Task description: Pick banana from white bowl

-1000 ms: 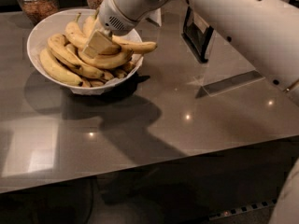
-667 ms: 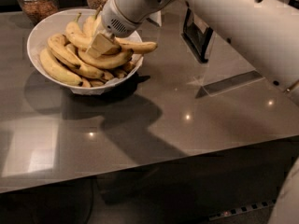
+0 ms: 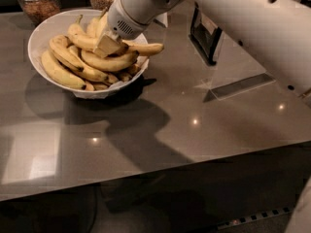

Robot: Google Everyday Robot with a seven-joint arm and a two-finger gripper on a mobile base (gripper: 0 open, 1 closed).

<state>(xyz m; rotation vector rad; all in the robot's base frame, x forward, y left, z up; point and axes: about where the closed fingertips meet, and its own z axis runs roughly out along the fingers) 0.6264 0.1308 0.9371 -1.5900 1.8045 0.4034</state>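
The white bowl stands at the back left of the dark counter and holds several yellow bananas. My gripper is down inside the bowl at its right side. It rests on the top banana, which lies across the pile with its tip sticking out over the bowl's right rim. The white arm reaches in from the upper right and hides part of the bowl's far rim.
Two glass jars of brown grains stand behind the bowl at the back edge. A dark upright holder stands to the right of the bowl. The grey counter stretches to its front edge.
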